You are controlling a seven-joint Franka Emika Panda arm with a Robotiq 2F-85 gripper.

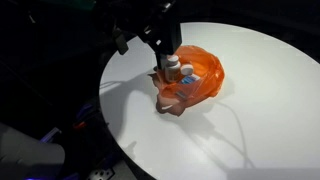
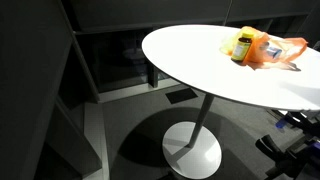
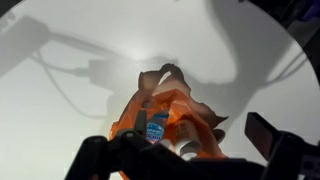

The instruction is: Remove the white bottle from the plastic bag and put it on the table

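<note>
Hand (image 1: 162, 66) hangs wide open over the orange plastic bag (image 1: 203, 82), fingers flanking the white bottle (image 1: 173, 64).

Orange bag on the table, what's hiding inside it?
A small bottle with blue on it peeks out of the orange bag. Crumpled plastic covers its bottom and anything deeper.

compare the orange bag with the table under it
The bag is orange and crumpled; the table is white and smooth. The bag is small and irregular; the table is wide and round. The bag holds a bottle; the table bears the bag.
</note>
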